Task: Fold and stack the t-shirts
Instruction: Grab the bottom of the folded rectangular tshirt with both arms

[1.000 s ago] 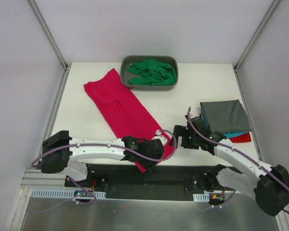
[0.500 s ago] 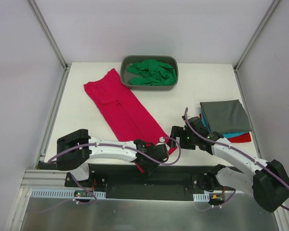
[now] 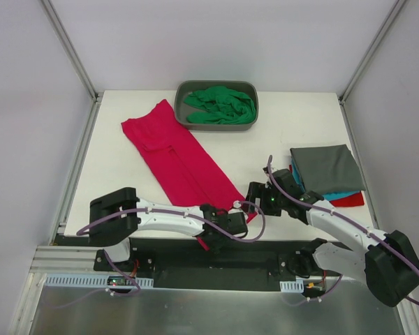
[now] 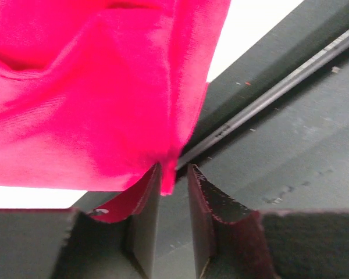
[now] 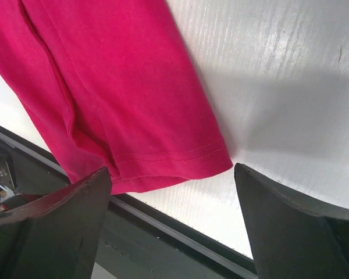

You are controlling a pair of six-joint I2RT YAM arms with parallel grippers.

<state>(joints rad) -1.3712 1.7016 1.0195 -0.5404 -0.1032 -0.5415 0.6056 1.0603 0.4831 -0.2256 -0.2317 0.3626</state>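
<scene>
From above, you had the crimson-pink t-shirt (image 3: 181, 164) lying as a long band slantwise on the white table (image 3: 279, 132). Its long axis ran from the far left down to the near edge, and its near end drooped over that edge. Both grippers sat at that near end. The left gripper (image 3: 213, 237) was low at the overhanging corner. The right gripper (image 3: 255, 197) was just beside the hem on its right, over the table. The far end lay well away from both arms, so any fold had to carry the near end up along that slant. There was bare table on either side of the band. The grey tub (image 3: 184, 91) holding the green t-shirt (image 3: 220, 103) stood beyond it. The stack stood to the right: dark grey t-shirt (image 3: 325, 167) over teal t-shirt (image 3: 339, 195) over red t-shirt (image 3: 350, 201).

In your left wrist view, the jaws stood narrow around the hanging corner of the crimson-pink cloth. The fabric lay against the left finger (image 4: 144, 224), and a dark slit showed beside the right finger (image 4: 200, 224), so it did not look clamped. Below was the black base plate (image 4: 291, 145), not table.

In your right wrist view, the jaws stood wide and held nothing. The stitched hem corner lay flat on the table between the two fingers, nearer the right one. I judged that you needed only to come straight down to catch it.
</scene>
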